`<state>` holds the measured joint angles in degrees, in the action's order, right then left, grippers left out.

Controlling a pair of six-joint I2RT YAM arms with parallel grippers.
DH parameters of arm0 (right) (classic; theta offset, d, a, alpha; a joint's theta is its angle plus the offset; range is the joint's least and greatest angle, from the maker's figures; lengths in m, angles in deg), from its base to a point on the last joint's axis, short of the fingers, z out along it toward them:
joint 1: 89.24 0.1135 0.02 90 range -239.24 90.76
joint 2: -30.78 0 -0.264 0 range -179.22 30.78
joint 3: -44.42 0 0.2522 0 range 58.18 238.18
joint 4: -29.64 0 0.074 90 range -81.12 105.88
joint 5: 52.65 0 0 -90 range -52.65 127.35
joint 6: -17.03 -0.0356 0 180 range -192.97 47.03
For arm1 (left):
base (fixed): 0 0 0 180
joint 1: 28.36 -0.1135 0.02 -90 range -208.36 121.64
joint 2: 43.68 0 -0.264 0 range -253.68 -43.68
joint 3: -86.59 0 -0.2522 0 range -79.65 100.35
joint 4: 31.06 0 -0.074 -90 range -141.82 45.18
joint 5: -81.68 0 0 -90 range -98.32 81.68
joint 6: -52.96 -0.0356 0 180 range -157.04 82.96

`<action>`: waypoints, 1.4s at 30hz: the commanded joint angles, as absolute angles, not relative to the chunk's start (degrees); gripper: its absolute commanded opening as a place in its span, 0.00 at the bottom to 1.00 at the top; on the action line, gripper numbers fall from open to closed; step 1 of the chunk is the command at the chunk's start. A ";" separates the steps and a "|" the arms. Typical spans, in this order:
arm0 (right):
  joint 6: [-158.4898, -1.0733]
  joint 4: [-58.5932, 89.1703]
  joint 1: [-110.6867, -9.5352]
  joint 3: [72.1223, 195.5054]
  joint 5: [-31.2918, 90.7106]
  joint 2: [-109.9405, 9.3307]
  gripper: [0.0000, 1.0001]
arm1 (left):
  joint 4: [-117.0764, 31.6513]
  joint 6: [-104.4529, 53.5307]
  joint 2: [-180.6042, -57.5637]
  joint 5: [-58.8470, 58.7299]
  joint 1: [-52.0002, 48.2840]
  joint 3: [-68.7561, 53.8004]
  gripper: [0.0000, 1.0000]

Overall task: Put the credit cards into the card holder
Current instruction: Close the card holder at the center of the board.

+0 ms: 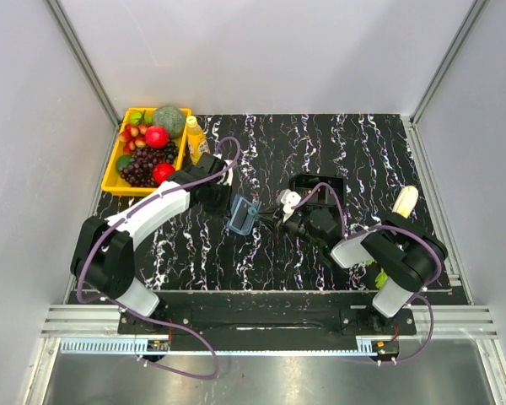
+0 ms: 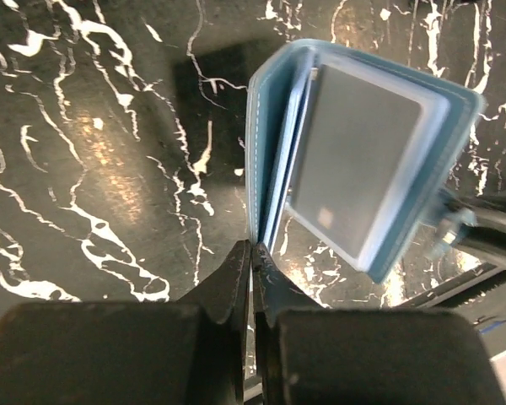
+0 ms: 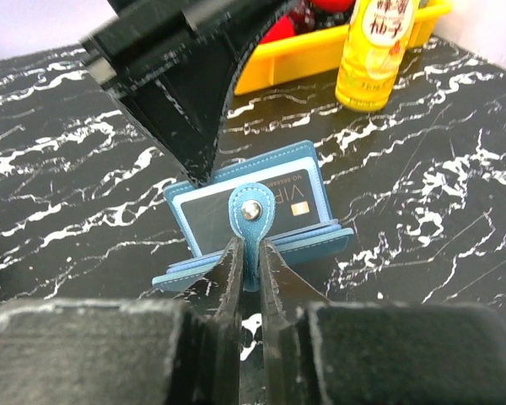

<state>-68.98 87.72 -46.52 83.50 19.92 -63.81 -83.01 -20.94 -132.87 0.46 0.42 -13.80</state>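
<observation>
Over the tabletop (image 1: 388,152), the card holder (image 1: 241,215) is held open, its cover edge clamped by the left end effector (image 2: 251,251), its snap tab (image 3: 251,211) by the right end effector (image 3: 246,253). The credit card (image 2: 354,160) seated inside could be spilled should either pinch slip.

the black tabletop (image 1: 388,160) with white marble veining fills the middle of the booth, shut in by a plain white back wall (image 1: 261,51) behind it and side walls (image 1: 25,126) to its left and right. bare aluminium posts (image 1: 83,57) rise from its two far corners, and a ribbed aluminium rail (image 1: 76,321) runs along its near edge, a dull steel sheet (image 1: 261,380) just past that. the light is soft and even, leaving a faint warm sheen (image 2: 118,181) on the tabletop.
</observation>
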 commanded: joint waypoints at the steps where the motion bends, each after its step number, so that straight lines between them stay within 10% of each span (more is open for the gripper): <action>1: -68.74 91.73 -46.08 82.88 20.56 -66.60 0.15 | -76.38 -18.15 -131.04 8.01 0.12 -16.27 0.03; 42: -69.72 105.27 -45.64 76.29 36.82 -68.54 0.24 | -60.47 -5.32 -140.54 11.64 7.15 -24.09 0.31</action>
